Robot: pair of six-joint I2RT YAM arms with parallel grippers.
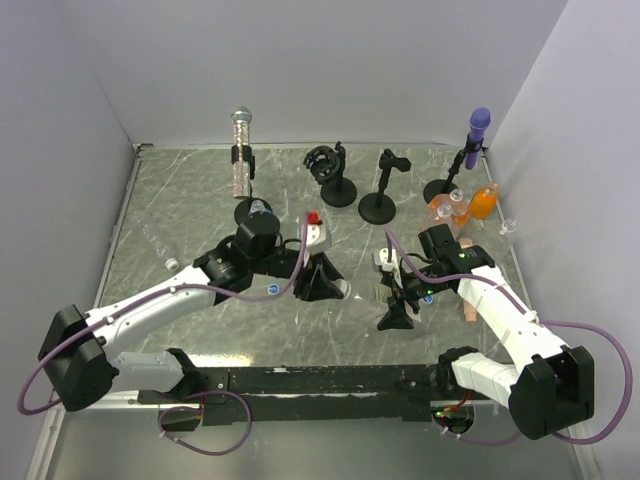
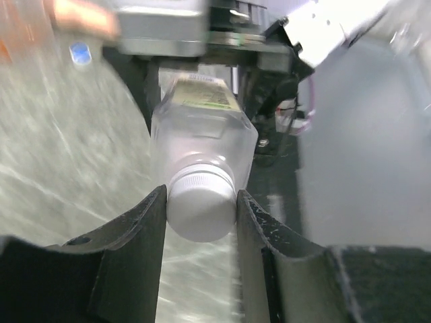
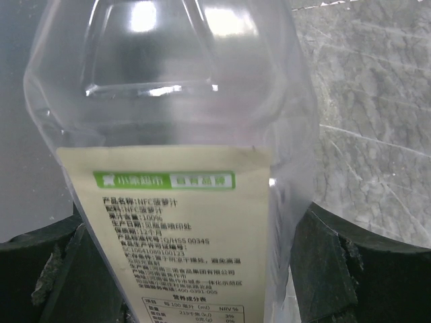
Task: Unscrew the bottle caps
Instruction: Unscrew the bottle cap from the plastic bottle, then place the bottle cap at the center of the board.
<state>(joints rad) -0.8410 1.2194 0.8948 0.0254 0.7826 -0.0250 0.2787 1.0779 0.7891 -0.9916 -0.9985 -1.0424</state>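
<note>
Cameras: one fixed overhead, two wrist close-ups, all meeting at mid-surface.

Top external sits high behind the arm bases and looks down and forward over the whole surface (image 1: 200,200), far off, with both arms in frame. Left wrist looks out along the left gripper (image 2: 201,202), very near, facing the cap (image 2: 201,219) end-on; the bottle (image 2: 202,128) runs away from the lens, with blurred surface at left. Right wrist looks out past the right gripper (image 3: 195,276), so near that the bottle's label side fills the frame, with surface at right. Both wrist views share that bottle, seen from opposite ends.
</note>
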